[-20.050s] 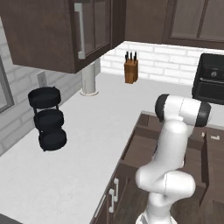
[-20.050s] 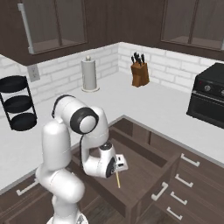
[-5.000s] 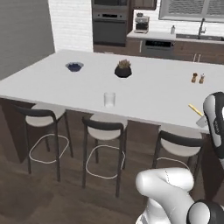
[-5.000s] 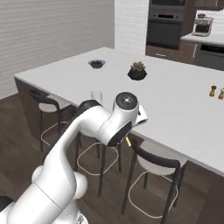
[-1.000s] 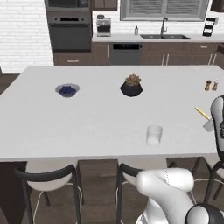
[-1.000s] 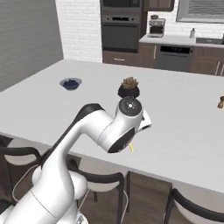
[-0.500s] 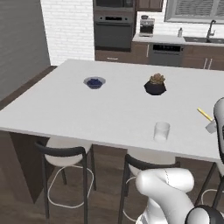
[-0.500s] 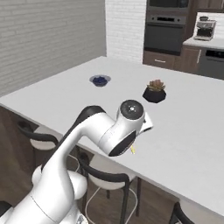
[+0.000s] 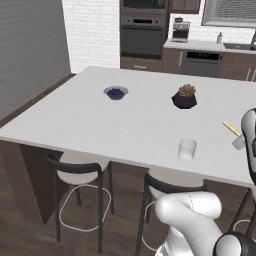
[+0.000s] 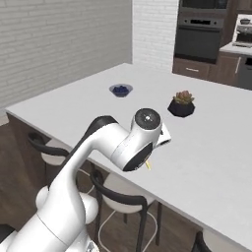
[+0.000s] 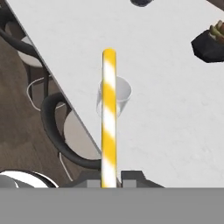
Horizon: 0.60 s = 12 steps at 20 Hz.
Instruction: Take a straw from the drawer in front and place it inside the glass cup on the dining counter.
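The straw (image 11: 108,118), yellow with white stripes, stands up from between the fingertips of my gripper (image 11: 109,178), which is shut on its lower end. In the hand view it crosses in front of the glass cup (image 11: 115,95), a clear tumbler standing upright near the front edge of the dining counter (image 11: 175,113). From the left base camera the straw (image 9: 231,129) juts out at the right edge, right of and above the glass cup (image 9: 187,149). A bit of the straw (image 10: 148,165) pokes out under the arm's wrist. The drawer is out of view.
A dark blue bowl (image 9: 116,92) and a black plant pot (image 9: 185,98) sit farther back on the white top. Black-framed stools (image 9: 80,172) stand tucked under the counter's near edge. A wall oven (image 9: 142,35) and dark cabinets lie beyond.
The whole picture has shifted because the base has moved along the counter. The straw stays held in the shut gripper, and the cup has not moved on the counter.
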Available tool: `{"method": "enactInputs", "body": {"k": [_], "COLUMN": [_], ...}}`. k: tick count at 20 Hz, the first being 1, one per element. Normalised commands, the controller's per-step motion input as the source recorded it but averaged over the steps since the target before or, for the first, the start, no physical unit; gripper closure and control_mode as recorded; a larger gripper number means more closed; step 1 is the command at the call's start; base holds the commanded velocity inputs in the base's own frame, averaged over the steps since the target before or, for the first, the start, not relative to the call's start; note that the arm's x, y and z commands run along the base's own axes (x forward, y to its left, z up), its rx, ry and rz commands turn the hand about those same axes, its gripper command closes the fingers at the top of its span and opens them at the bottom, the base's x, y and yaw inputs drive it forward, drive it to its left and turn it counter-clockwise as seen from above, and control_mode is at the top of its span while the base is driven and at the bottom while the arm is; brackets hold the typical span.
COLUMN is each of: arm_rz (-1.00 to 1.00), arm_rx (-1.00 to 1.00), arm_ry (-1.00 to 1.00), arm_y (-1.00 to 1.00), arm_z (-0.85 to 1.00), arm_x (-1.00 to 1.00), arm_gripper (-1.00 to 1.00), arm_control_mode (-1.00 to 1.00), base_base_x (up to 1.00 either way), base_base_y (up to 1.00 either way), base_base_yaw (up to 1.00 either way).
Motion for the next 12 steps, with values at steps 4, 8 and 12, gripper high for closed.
{"method": "enactInputs", "body": {"k": [4,8,12], "arm_rz": [0.0,0.0,0.0], "arm_rx": [0.0,0.0,0.0], "arm_ry": [0.0,0.0,0.0], "arm_y": [0.0,0.0,0.0], "arm_z": [0.0,0.0,0.0], "arm_x": [0.0,0.0,0.0], "arm_gripper": [1.0,1.0,1.0], "arm_control_mode": [1.0,1.0,1.0], "base_base_x": [0.17,0.0,0.15], "base_base_y": [0.12,-0.04,0.0], "base_base_yaw": [0.34,0.2,0.22]}}
